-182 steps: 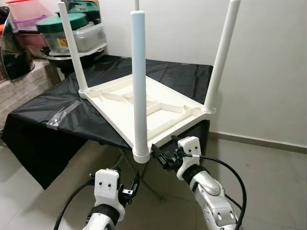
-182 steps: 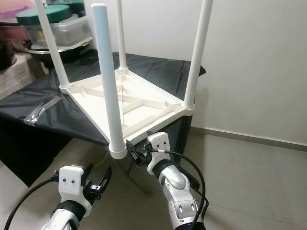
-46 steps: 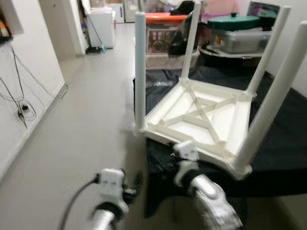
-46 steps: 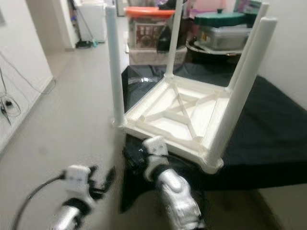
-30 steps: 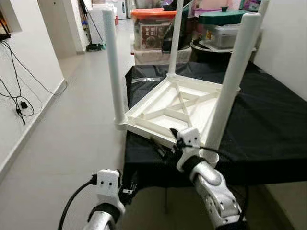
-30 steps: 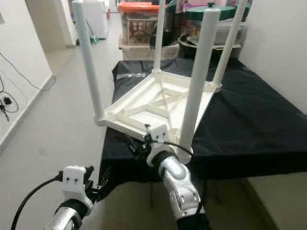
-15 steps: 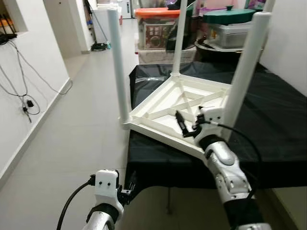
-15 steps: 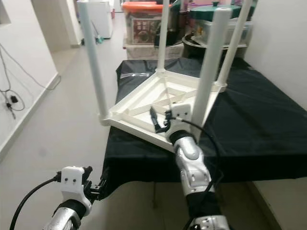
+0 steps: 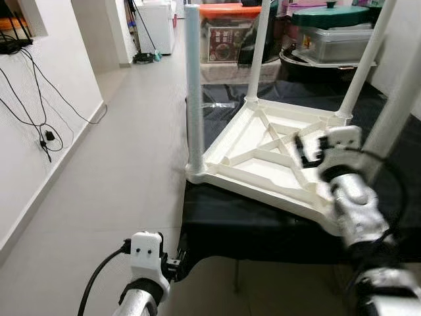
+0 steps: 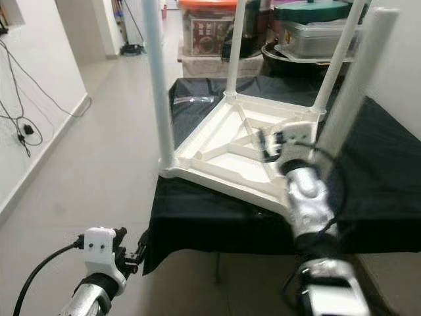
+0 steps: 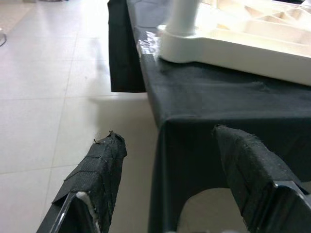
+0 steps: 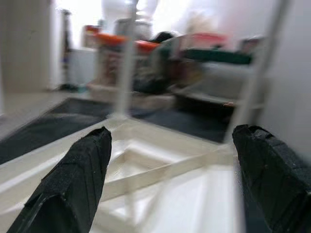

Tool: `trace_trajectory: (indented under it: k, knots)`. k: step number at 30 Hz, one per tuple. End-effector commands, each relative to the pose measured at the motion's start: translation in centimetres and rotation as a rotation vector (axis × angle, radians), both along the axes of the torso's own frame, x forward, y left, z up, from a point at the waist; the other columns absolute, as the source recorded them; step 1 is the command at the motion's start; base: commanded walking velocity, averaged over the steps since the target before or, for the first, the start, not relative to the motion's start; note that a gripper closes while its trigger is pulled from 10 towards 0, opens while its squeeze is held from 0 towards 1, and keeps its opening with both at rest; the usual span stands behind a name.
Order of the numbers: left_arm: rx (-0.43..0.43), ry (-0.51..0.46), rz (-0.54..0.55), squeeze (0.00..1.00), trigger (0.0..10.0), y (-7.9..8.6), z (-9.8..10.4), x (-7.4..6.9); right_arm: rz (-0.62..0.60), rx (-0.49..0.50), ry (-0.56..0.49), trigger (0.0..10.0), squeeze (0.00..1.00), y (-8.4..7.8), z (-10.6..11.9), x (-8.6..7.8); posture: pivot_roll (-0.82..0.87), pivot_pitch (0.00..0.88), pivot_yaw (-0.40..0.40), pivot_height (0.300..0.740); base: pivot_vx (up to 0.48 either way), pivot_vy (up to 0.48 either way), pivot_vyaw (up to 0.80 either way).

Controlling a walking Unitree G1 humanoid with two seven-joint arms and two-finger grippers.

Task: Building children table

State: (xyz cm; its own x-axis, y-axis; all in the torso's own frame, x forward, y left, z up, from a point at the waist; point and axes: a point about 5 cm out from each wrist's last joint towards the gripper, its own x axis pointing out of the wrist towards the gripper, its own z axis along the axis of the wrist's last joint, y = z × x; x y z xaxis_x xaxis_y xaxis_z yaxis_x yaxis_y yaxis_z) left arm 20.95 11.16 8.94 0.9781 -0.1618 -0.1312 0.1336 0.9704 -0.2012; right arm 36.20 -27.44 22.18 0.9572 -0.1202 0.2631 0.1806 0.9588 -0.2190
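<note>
Left eye view: a white plastic children's table (image 9: 263,155) lies upside down on a table draped in black cloth (image 9: 223,220), ribbed underside up, four round white legs (image 9: 193,85) standing upward.
Position: the white table sits toward the draped table's front-left corner, its near-left leg socket just at that corner's edge.
Right gripper (image 9: 304,150): raised over the ribbed underside, near the right front leg; blurred in the head views.
Right fingers: in the right wrist view the black fingers (image 12: 73,179) are spread wide, holding nothing, the cross ribs between them beyond.
Left gripper (image 11: 170,179): low, below the draped table's front edge, near its left corner.
Left fingers: spread apart and empty in the left wrist view; black cloth and the leg socket (image 11: 181,36) lie ahead.
Background: lidded storage boxes (image 9: 230,33) and a green-lidded container (image 9: 329,29) behind the draped table; cables (image 9: 33,99) along the left wall.
Step in hand: judged as checking or seating the legs; all four appear fitted.
Next move: probably a grasp on a leg or the frame, which needs the right fingers brought around it before closing.
</note>
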Motion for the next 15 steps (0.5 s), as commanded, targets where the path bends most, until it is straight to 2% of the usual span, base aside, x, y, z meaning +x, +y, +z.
trace_trajectory:
  k: [1,2,5,7,8,9,12,13,14,15]
  knots:
    - [-0.020,0.010,0.006,0.00,10.0,-0.1,-0.1,0.0,-0.048,-0.004,0.010,10.0,0.00,-1.1,-0.2,0.0,-0.02,0.000,-0.013,0.740,0.000,0.000,0.00]
    - [-0.020,0.009,0.006,0.00,10.0,-0.1,-0.1,0.0,-0.048,0.004,0.004,10.0,0.00,-1.2,0.0,0.2,-0.02,0.000,-0.013,0.740,0.000,0.000,0.00]
    - [-0.021,0.010,0.006,0.00,10.0,-0.1,-0.1,0.0,0.090,0.068,-0.002,10.0,0.00,1.7,0.1,1.1,-0.02,0.000,-0.013,0.740,0.000,0.000,0.00]
    - [-0.021,0.010,0.006,0.00,10.0,-0.1,-0.1,0.0,0.090,0.068,-0.002,10.0,0.00,1.7,0.1,1.1,-0.02,0.000,-0.013,0.740,0.000,0.000,0.00]
    - [-0.021,0.011,0.006,0.00,10.0,0.0,-0.1,0.0,0.148,0.085,-0.003,10.0,0.00,2.8,0.2,1.3,-0.02,0.000,-0.013,0.740,0.000,0.000,0.00]
    - [-0.021,0.011,0.006,0.00,10.0,0.0,-0.1,0.0,0.148,0.085,-0.003,10.0,0.00,2.8,0.2,1.3,-0.02,0.000,-0.013,0.740,0.000,0.000,0.00]
    - [-0.024,0.010,0.007,0.00,10.0,-0.2,0.0,0.0,0.584,0.134,0.072,10.0,0.00,10.5,0.7,2.5,-0.02,0.000,-0.020,0.740,0.000,0.000,0.00]
    - [-0.024,0.010,0.007,0.00,10.0,-0.2,0.0,0.0,0.584,0.134,0.072,10.0,0.00,10.5,0.7,2.5,-0.02,0.000,-0.020,0.740,0.000,0.000,0.00]
    - [-0.026,0.010,0.007,0.00,10.0,-0.3,0.0,0.0,0.659,0.137,0.090,10.0,0.00,12.0,1.0,2.8,-0.02,0.000,-0.020,0.740,0.000,0.000,0.00]
    - [-0.027,0.009,0.007,0.00,10.0,-0.3,0.0,0.0,0.685,0.113,0.153,10.0,0.00,13.1,0.9,3.5,-0.02,0.001,-0.027,0.740,0.000,0.000,0.00]
